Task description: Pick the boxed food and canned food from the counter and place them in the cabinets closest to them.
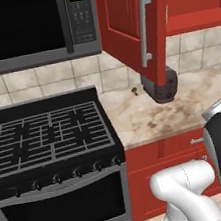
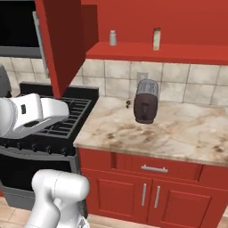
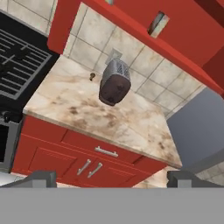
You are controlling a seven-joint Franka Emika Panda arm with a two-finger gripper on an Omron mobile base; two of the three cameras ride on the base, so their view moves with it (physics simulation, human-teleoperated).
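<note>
The boxed food (image 2: pixel 156 38) stands upright on the open red shelf (image 2: pixel 178 52) of the overhead cabinets, pale with a reddish-brown top; the hand view has it (image 3: pixel 158 24) at the upper edge. A grey shaker (image 2: pixel 113 38) stands to its left on the same shelf. The canned food is out of view. My gripper (image 3: pixel 111 179) is open, its two fingertips (image 3: pixel 41 178) far apart with nothing between them, held back from the counter (image 3: pixel 87 109) and looking at it from in front.
A dark toaster (image 2: pixel 146 101) stands on the counter (image 2: pixel 178 129) by the tiled wall. A red cabinet door (image 2: pixel 62 44) hangs open over the counter's left end. Further left are the stove (image 1: pixel 51 137) and microwave (image 1: pixel 28 24). A grey panel (image 3: pixel 205 127) bounds the right.
</note>
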